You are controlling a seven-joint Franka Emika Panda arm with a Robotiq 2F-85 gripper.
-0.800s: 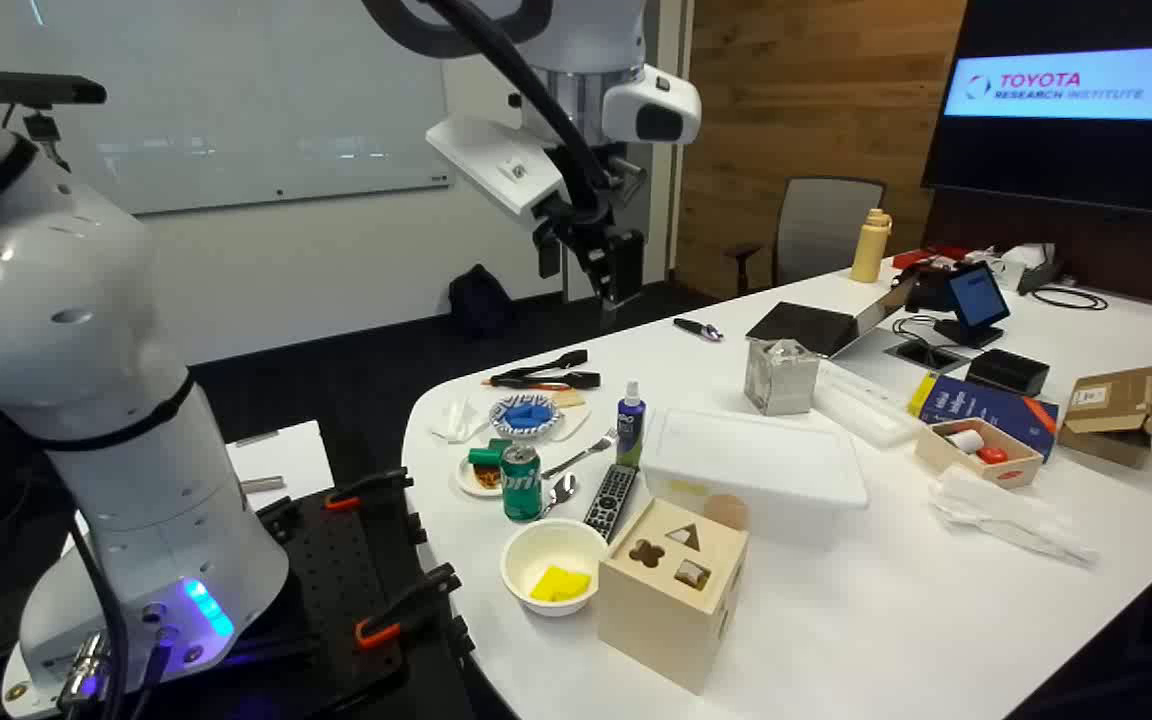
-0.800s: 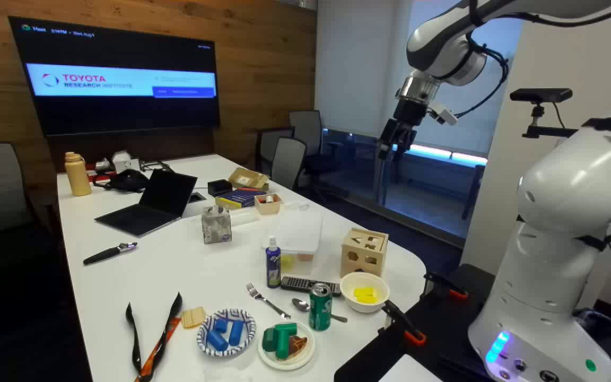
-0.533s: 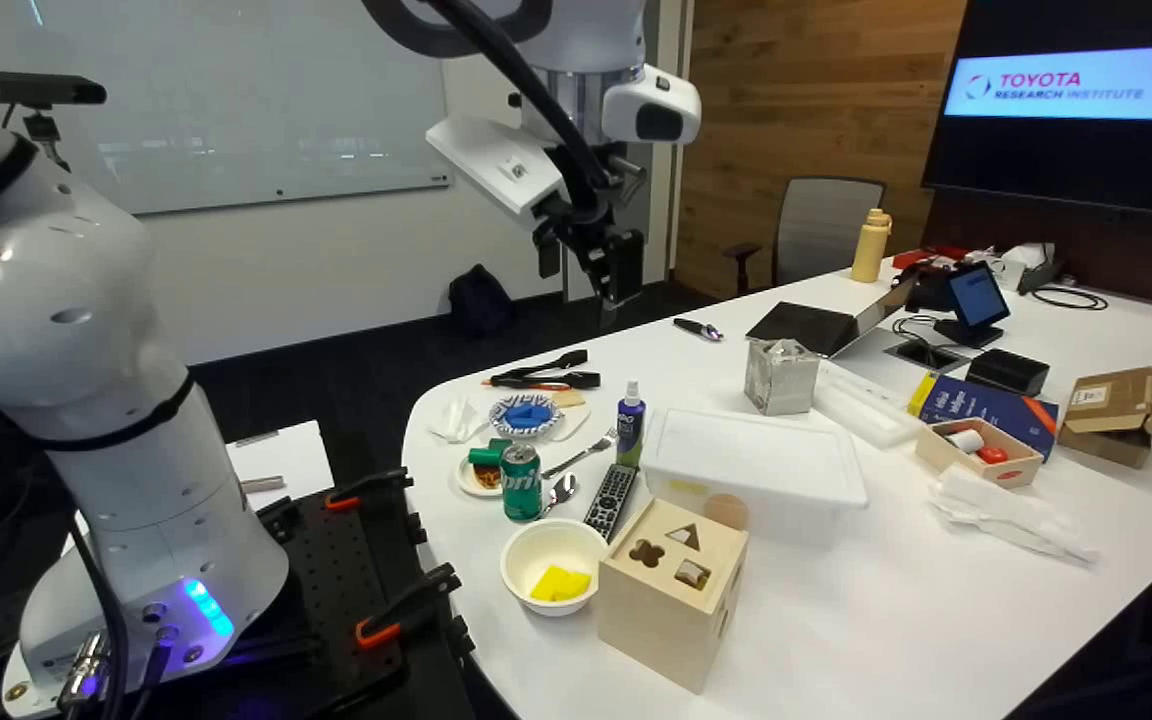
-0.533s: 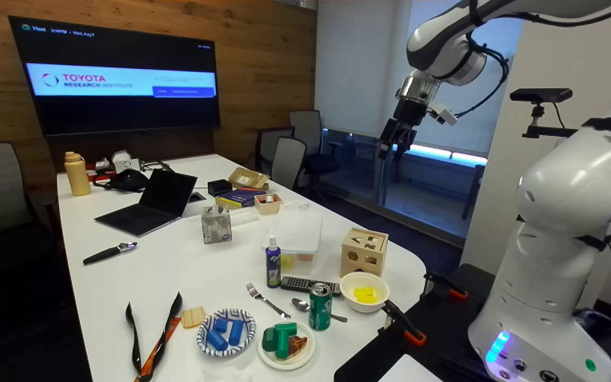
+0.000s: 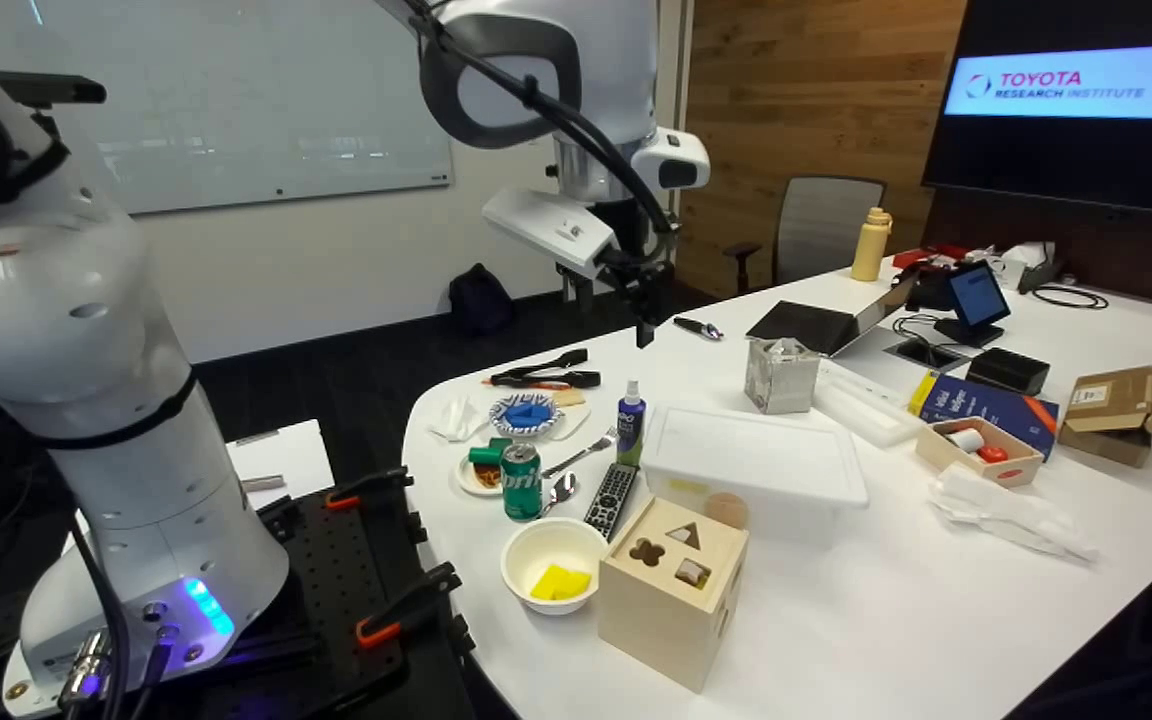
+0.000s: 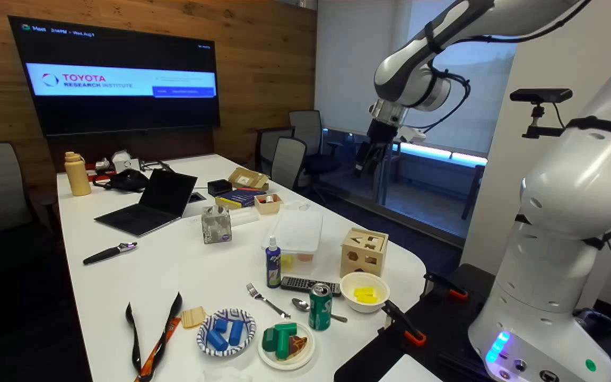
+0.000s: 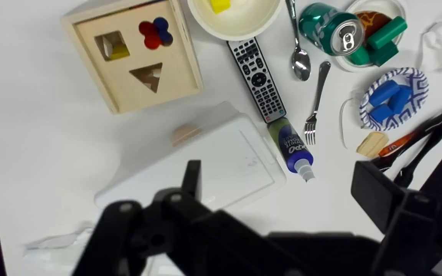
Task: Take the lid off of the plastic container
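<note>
Swinging down, the arm (image 5: pixel 621 70) is now hanging lower in both exterior views than a moment ago, while everything on the tabletop (image 5: pixel 866 620) is staying put. Over to the wrist view, and the claw (image 7: pixel 280 182) is gaping wide, its fingers (image 7: pixel 193 178) standing well apart: one is looming at lower middle, the other at lower right. In both exterior views it is hanging in the upper half of the frame, well apart from the lid (image 5: pixel 756 455).

That lid is sitting in the middle of the wrist view, still lying flat across the plastic container (image 5: pixel 801 517), with one finger hiding part of it. Right of centre in an exterior view, the container's wall is letting something yellow (image 5: pixel 691 487) and a round peach-coloured shape (image 5: pixel 726 511) show through.

Just beside it, the wooden box (image 7: pixel 178 73) is filling the upper left of the wrist view. By the container's short end a spray bottle (image 7: pixel 290 142) is standing upright, and a remote (image 7: pixel 257 78) is lying between it and a bowl (image 7: pixel 244 21) at top middle; whether remote and bottle are touching, I'm not managing to tell. Up towards the right, a green can (image 7: pixel 328 27) is standing near a spoon (image 7: pixel 301 64) and a fork (image 7: pixel 316 102), and blue blocks (image 7: pixel 384 92) are resting in a patterned dish (image 7: pixel 419 82).
</note>
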